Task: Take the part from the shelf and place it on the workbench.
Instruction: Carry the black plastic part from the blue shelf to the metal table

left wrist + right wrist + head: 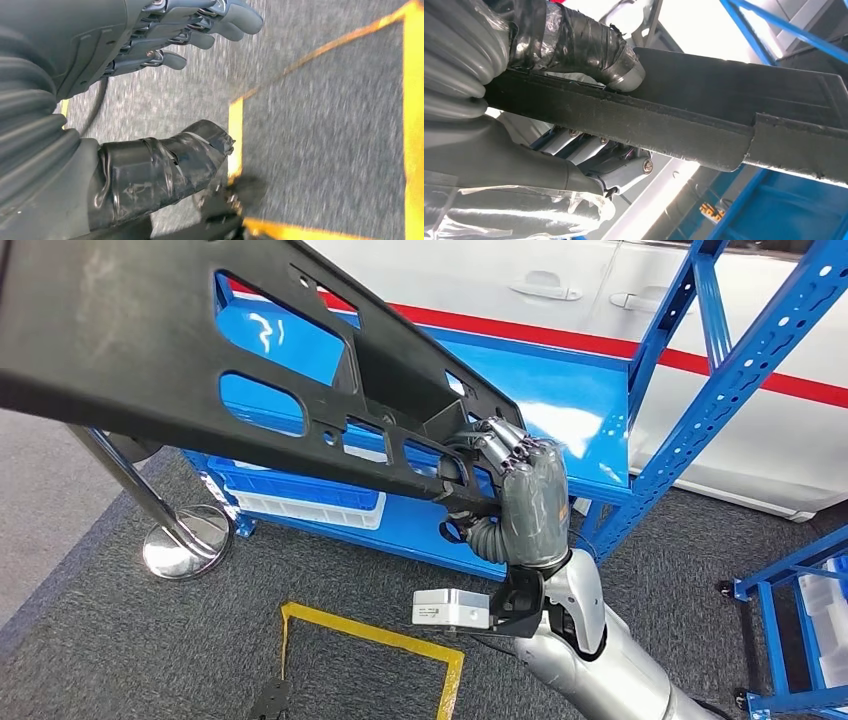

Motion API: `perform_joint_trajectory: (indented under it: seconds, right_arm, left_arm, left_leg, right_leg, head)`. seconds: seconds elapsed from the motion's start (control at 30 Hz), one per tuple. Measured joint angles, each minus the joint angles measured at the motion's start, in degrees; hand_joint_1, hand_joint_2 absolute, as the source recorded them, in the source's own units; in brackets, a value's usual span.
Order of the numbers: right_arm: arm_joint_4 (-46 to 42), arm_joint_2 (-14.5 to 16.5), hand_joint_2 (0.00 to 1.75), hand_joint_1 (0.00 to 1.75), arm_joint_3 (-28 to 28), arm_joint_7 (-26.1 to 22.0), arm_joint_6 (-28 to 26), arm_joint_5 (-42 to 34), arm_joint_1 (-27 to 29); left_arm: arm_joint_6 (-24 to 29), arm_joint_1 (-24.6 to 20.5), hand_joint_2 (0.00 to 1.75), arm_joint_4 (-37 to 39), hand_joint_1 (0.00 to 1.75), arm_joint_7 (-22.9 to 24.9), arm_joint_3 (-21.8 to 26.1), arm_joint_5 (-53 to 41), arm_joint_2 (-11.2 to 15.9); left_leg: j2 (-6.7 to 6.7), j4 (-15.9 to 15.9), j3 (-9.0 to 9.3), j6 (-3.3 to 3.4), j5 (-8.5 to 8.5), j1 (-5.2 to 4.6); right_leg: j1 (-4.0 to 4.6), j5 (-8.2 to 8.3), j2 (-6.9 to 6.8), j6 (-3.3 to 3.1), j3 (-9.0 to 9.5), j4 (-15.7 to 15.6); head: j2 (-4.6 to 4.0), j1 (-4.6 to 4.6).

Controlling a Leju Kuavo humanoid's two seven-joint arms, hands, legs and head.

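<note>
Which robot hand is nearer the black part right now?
Right. The right robot hand grips the black part at its lower end, in front of the blue shelf. The left robot hand hangs over the grey floor, holding nothing.

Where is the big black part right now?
In the head view the part is up in the air, stretching from the upper left toward the middle, held at one end by the right robot hand in front of the blue shelf.

We see the part (150, 340) cut off at the head view's left edge, its rim hiding the right hand (520, 495) fingertips.
</note>
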Motion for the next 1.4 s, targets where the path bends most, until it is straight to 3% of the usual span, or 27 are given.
perform_joint_trajectory:
  seconds: [0.03, 0.07, 0.1, 0.17, 0.2, 0.27, 0.33, 0.43, 0.47, 0.5, 0.53, 0.6, 0.67, 0.7, 0.77, 0.83, 0.9, 0.93, 0.97, 1.0, 1.07, 1.13, 1.2, 1.27, 1.33, 1.4]
  right_arm:
    - [0.01, -0.02, 1.75, 1.75, 0.02, 0.00, 0.04, -0.09, 0.00]
    - [0.01, -0.02, 1.75, 1.75, 0.02, 0.00, 0.09, -0.12, -0.02]
    - [0.01, -0.02, 1.75, 1.75, 0.03, -0.01, 0.16, -0.15, -0.08]
    - [-0.02, -0.05, 1.75, 1.75, 0.05, -0.04, 0.30, -0.25, -0.25]
    - [-0.03, -0.07, 1.75, 1.75, 0.06, -0.05, 0.36, -0.34, -0.32]
    - [-0.03, -0.09, 1.75, 1.75, 0.07, -0.09, 0.50, -0.71, -0.39]
    - [-0.04, -0.09, 1.75, 1.75, 0.07, -0.15, 0.77, -1.20, -0.47]
    - [-0.03, -0.09, 1.75, 1.75, 0.08, -0.22, 1.00, -1.67, -0.51]
    - [-0.02, -0.09, 1.75, 1.75, 0.11, -0.25, 1.02, -1.77, -0.51]
    - [-0.02, -0.09, 1.75, 1.75, 0.14, -0.29, 1.03, -1.91, -0.50]
    - [-0.02, -0.09, 1.75, 1.75, 0.17, -0.34, 1.03, -2.08, -0.50]
    - [-0.03, -0.09, 1.75, 1.75, 0.20, -0.48, 1.04, -2.51, -0.53]
    - [-0.04, -0.09, 1.75, 1.75, 0.21, -0.64, 1.08, -2.90, -0.57]
    - [-0.04, -0.09, 1.75, 1.75, 0.22, -0.73, 1.11, -3.05, -0.59]
    - [-0.05, -0.10, 1.75, 1.75, 0.25, -0.88, 1.16, -3.43, -0.60]
    - [-0.11, -0.12, 1.75, 1.75, 0.28, -0.98, 1.15, -3.78, -0.63]
    - [-0.15, -0.15, 1.75, 1.75, 0.30, -1.05, 1.14, -3.95, -0.60]
    - [-0.15, -0.19, 1.75, 1.75, 0.32, -1.07, 1.14, -3.99, -0.53]
    - [-0.15, -0.26, 1.75, 1.75, 0.33, -1.05, 1.14, -4.03, -0.42]
    - [-0.14, -0.33, 1.75, 1.75, 0.35, -1.04, 1.14, -4.06, -0.33]
    - [-0.14, -0.44, 1.75, 1.75, 0.36, -1.03, 1.15, -4.11, -0.26]
    - [-0.15, -0.46, 1.75, 1.75, 0.38, -1.03, 1.15, -4.11, -0.29]
    - [-0.20, -0.49, 1.75, 1.75, 0.41, -1.04, 1.15, -4.11, -0.36]
    - [-0.25, -0.50, 1.75, 1.75, 0.42, -1.04, 1.16, -4.11, -0.43]
    - [-0.28, -0.49, 1.75, 1.75, 0.43, -1.03, 1.17, -4.10, -0.48]
    - [-0.31, -0.49, 1.75, 1.75, 0.44, -1.04, 1.18, -4.11, -0.57]
  left_arm:
    - [-0.05, 0.05, 1.75, 0.00, 0.00, 0.02, 0.00, 0.06, -0.02]
    - [-0.08, 0.10, 1.75, 0.00, 0.00, 0.02, 0.00, 0.08, -0.04]
    - [-0.09, 0.12, 1.75, 0.00, 0.00, 0.02, -0.01, 0.09, -0.09]
    - [-0.09, 0.03, 1.75, 0.00, 0.00, 0.04, -0.02, 0.09, -0.14]
    - [-0.09, -0.01, 1.75, 0.00, 0.00, 0.05, -0.03, 0.08, -0.15]
    - [-0.09, 0.07, 1.75, 0.00, 0.00, 0.08, -0.04, 0.11, -0.10]
    - [-0.09, 0.24, 1.75, 0.00, 0.00, 0.11, -0.04, 0.35, -0.01]
    - [-0.11, 0.26, 1.75, 0.00, 0.00, 0.11, -0.04, 0.60, 0.01]
    - [-0.11, 0.28, 1.75, 0.00, 0.00, 0.11, -0.04, 0.62, -0.01]
    - [-0.11, 0.32, 1.75, 0.00, 0.00, 0.11, -0.05, 0.67, -0.03]
    - [-0.10, 0.37, 1.75, 0.00, 0.00, 0.12, -0.05, 0.72, -0.03]
    - [-0.08, 0.37, 1.75, 0.00, 0.00, 0.13, -0.05, 0.89, -0.02]
    - [-0.07, 0.23, 1.75, 0.00, 0.00, 0.20, -0.05, 1.01, -0.02]
    - [-0.08, 0.20, 1.75, 0.00, 0.00, 0.25, -0.05, 1.05, -0.02]
    - [-0.09, 0.31, 1.75, 0.00, 0.00, 0.40, -0.06, 1.15, 0.00]
    - [-0.09, 0.44, 1.75, 0.00, 0.00, 0.48, -0.07, 1.23, 0.01]
    - [-0.10, 0.39, 1.75, 0.00, 0.00, 0.50, -0.07, 1.28, 0.01]
    - [-0.11, 0.34, 1.75, 0.00, 0.00, 0.50, -0.07, 1.30, 0.00]
    - [-0.13, 0.33, 1.75, 0.00, 0.00, 0.50, -0.07, 1.30, -0.01]
    - [-0.13, 0.35, 1.75, 0.00, 0.00, 0.51, -0.07, 1.31, -0.01]
    - [-0.13, 0.38, 1.75, 0.00, 0.00, 0.52, -0.07, 1.32, -0.02]
    - [-0.14, 0.32, 1.75, 0.00, 0.00, 0.54, -0.07, 1.32, -0.08]
    - [-0.16, 0.26, 1.75, 0.00, 0.00, 0.55, -0.07, 1.34, -0.16]
    - [-0.15, 0.40, 1.75, 0.01, 0.00, 0.57, -0.08, 1.36, -0.15]
    - [-0.14, 0.60, 1.75, 0.01, 0.00, 0.59, -0.09, 1.35, -0.08]
    - [-0.14, 0.48, 1.75, 0.00, 0.00, 0.61, -0.09, 1.35, -0.05]
  left_leg:
    - [-0.39, 0.37, -0.83, -0.15, 0.38, 0.03]
    - [-0.82, 0.85, -1.61, -0.32, 0.67, 0.08]
    - [-1.25, 1.43, -2.43, -0.53, 0.86, 0.10]
    - [-2.09, 2.61, -3.72, -1.04, 1.22, 0.14]
    - [-2.54, 2.94, -4.19, -1.38, 1.47, 0.15]
    - [-3.25, 3.22, -4.70, -2.09, 1.89, 0.29]
    - [-2.38, 5.30, -5.80, -2.89, 0.42, 0.39]
    - [-0.41, 15.04, -9.85, -4.09, -5.03, 0.87]
    - [-0.16, 17.74, -10.84, -4.36, -5.89, 1.07]
    - [0.03, 18.63, -10.92, -4.54, -5.72, 1.23]
    - [0.28, 17.39, -9.93, -4.65, -4.58, 1.36]
    - [1.76, 10.12, -5.62, -4.60, -1.45, 1.38]
    - [3.57, 4.43, -2.50, -3.84, -0.16, 0.72]
    - [3.92, 3.44, -2.16, -3.35, -0.29, 0.36]
    - [2.98, 2.83, -2.27, -2.24, -0.03, 0.21]
    - [1.86, 2.02, -2.12, -1.24, 0.39, 0.37]
    - [0.74, 1.65, -2.02, -0.51, 0.65, 0.37]
    - [0.10, 1.71, -2.06, -0.27, 0.66, 0.28]
    - [-0.64, 1.79, -2.07, -0.16, 0.64, 0.17]
    - [-1.42, 1.91, -2.07, -0.07, 0.60, 0.06]
    - [-3.00, 2.30, -2.04, -0.04, 0.45, -0.08]
    - [-4.47, 3.00, -2.34, -0.17, 0.14, -0.13]
    - [-5.74, 3.64, -3.13, -0.55, 0.04, 0.11]
    - [-6.88, 3.62, -3.72, -1.18, 0.32, 0.35]
    - [-5.41, 4.41, -4.24, -1.93, -0.21, 0.16]
    - [-2.05, 9.25, -6.61, -2.74, -2.70, 0.28]
  right_leg:
    - [-0.02, 1.47, 0.08, 0.00, 1.38, -0.62]
    - [-0.05, 2.89, 0.41, -0.06, 3.72, -3.17]
    - [-0.07, 3.23, 1.35, -0.24, 6.60, -6.88]
    - [-0.08, 2.11, 3.03, -0.63, 10.69, -13.10]
    - [-0.03, 1.28, 3.39, -0.80, 11.42, -14.49]
    - [-0.07, 1.34, 2.39, -1.22, 11.37, -15.01]
    - [-0.31, 1.82, 1.18, -1.88, 11.32, -15.33]
    - [-0.42, 2.19, -0.78, -2.28, 10.92, -15.35]
    - [-0.42, 2.23, -1.43, -2.27, 10.76, -15.28]
    - [-0.45, 2.25, -2.07, -2.23, 10.63, -15.23]
    - [-0.48, 2.26, -2.67, -2.16, 10.56, -15.18]
    - [-0.51, 2.18, -3.78, -1.88, 10.61, -15.18]
    - [-0.36, 2.16, -4.73, -1.28, 10.67, -15.28]
    - [-0.23, 2.21, -5.21, -0.96, 10.68, -15.38]
    - [-0.12, 2.20, -6.07, -0.27, 10.79, -15.62]
    - [-0.26, 0.95, -4.51, 0.17, 10.15, -14.20]
    - [-0.34, -2.18, -1.50, 0.17, 7.26, -8.14]
    - [-0.28, -3.73, -0.64, 0.13, 5.17, -4.03]
    - [-0.20, -4.53, -0.24, 0.11, 3.34, -0.69]
    - [-0.13, -4.25, -0.08, 0.08, 2.28, 0.85]
    - [-0.03, -0.71, 0.30, -0.22, 3.09, -2.43]
    - [-0.09, 3.21, 2.79, -0.82, 5.78, -9.61]
    - [-0.10, 4.24, 4.89, -1.17, 7.39, -13.61]
    - [-0.12, 4.05, 4.26, -1.27, 7.81, -14.37]
    - [-0.44, 4.36, 2.87, -1.60, 8.40, -15.24]
    - [-0.61, 4.47, 1.17, -1.91, 9.04, -15.87]
  head:
    - [0.00, 0.01]
    - [0.00, 0.00]
    - [0.00, -0.01]
    - [0.00, -0.01]
    - [0.00, -0.02]
    - [0.00, 0.03]
    - [-0.01, -0.27]
    - [-0.01, -0.63]
    - [0.00, -0.63]
    - [0.00, -0.64]
    - [0.00, -0.65]
    - [0.00, -0.65]
    - [0.00, -0.61]
    - [0.00, -0.60]
    - [0.00, -0.54]
    - [0.00, -0.34]
    - [0.00, -0.06]
    - [0.00, 0.01]
    - [0.00, 0.06]
    - [0.00, 0.08]
    - [0.00, 0.08]
    - [0.00, 0.01]
    - [0.00, -0.04]
    - [0.00, 0.04]
    - [0.00, -0.11]
    - [0.00, -0.49]
